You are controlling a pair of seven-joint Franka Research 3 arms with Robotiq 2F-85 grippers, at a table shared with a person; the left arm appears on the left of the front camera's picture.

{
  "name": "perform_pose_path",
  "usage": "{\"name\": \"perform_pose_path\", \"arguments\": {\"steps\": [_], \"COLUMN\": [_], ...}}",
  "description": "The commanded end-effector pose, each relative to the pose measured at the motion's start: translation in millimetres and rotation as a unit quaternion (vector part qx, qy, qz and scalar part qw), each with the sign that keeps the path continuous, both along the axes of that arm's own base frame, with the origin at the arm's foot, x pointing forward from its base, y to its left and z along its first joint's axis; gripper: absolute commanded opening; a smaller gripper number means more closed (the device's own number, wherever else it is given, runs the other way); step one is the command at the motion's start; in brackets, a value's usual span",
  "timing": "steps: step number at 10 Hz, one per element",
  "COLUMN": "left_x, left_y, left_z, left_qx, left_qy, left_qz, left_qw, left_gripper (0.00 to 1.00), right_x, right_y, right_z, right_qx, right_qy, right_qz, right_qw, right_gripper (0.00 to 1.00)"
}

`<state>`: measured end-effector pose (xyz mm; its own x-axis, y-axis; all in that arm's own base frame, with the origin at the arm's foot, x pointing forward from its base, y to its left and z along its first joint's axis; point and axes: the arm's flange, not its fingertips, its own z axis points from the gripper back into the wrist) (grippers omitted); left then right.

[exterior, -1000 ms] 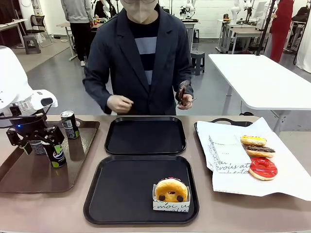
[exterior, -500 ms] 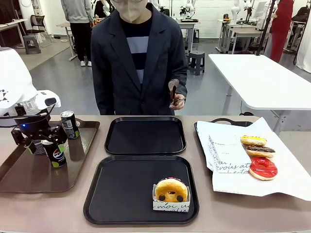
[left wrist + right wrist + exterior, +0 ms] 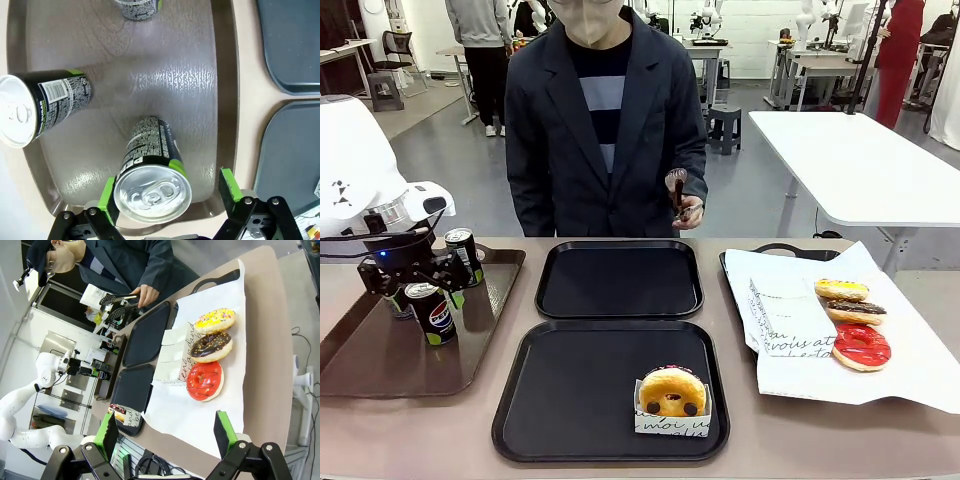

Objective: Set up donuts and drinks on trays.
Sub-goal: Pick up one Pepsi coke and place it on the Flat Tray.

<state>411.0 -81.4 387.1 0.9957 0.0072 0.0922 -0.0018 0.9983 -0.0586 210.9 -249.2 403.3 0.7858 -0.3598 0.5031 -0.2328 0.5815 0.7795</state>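
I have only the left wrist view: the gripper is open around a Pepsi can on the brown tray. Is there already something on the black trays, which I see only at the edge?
Observer: Yes. The near black tray holds one golden donut in a white paper sleeve, toward its right corner on the robot's side.
Operator: Thank you. And the right gripper, what is its state?
Observer: The right gripper is open and holds nothing. It points toward a yellow donut, a chocolate donut and a red donut lying on white paper.
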Motion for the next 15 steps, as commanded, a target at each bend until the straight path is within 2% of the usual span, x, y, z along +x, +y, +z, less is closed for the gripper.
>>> {"name": "perform_pose_path", "arguments": {"steps": [1, 2, 3, 4, 5, 7, 8, 10, 11, 13, 15], "left_x": [5.4, 6.7, 7.4, 7.8, 8.1, 9.2, 9.7, 4.9, -9.7, -60.0, -119.3], "left_y": [-2.2, -1.1, 0.0, 0.5, 0.0, -0.1, 0.0, 0.1, -3.7, -13.4, -14.8], "left_z": [-5.2, -5.0, -3.8, -3.0, -2.9, -4.7, -5.2, 2.9, 24.1, 80.9, 129.2], "left_qx": [-0.013, -0.011, -0.014, -0.014, -0.014, -0.012, -0.012, -0.013, 0.002, 0.033, 0.025], "left_qy": [-0.008, -0.011, -0.018, -0.024, -0.025, -0.018, -0.017, -0.016, -0.005, -0.021, -0.047], "left_qz": [-0.003, -0.001, -0.002, -0.003, -0.003, -0.007, -0.01, -0.02, -0.022, -0.059, -0.103], "left_qw": [1.0, 1.0, 1.0, 1.0, 1.0, 1.0, 1.0, 1.0, 1.0, 0.997, 0.993], "left_gripper": [0.89, 0.82, 0.34, 0.27, 0.0, 0.0, 0.09, 0.0, 0.0, 0.0, 0.0], "right_x": [2.7, 2.7, 2.7, 2.7, 2.7, 2.7, 2.7, 2.7, 2.7, 2.7, 2.7], "right_y": [-1.2, -1.2, -1.2, -1.2, -1.2, -1.2, -1.2, -1.2, -1.2, -1.2, -1.2], "right_z": [0.2, 0.2, 0.2, 0.2, 0.2, 0.2, 0.2, 0.2, 0.2, 0.2, 0.2], "right_qx": [0.006, 0.006, 0.006, 0.006, 0.006, 0.006, 0.006, 0.006, 0.006, 0.006, 0.006], "right_qy": [-0.017, -0.017, -0.017, -0.017, -0.017, -0.017, -0.017, -0.017, -0.017, -0.017, -0.017], "right_qz": [-0.002, -0.002, -0.002, -0.002, -0.002, -0.002, -0.002, -0.002, -0.002, -0.002, -0.002], "right_qw": [1.0, 1.0, 1.0, 1.0, 1.0, 1.0, 1.0, 1.0, 1.0, 1.0, 1.0], "right_gripper": [1.0, 1.0, 1.0, 1.0, 1.0, 1.0, 1.0, 1.0, 1.0, 1.0, 1.0]}}
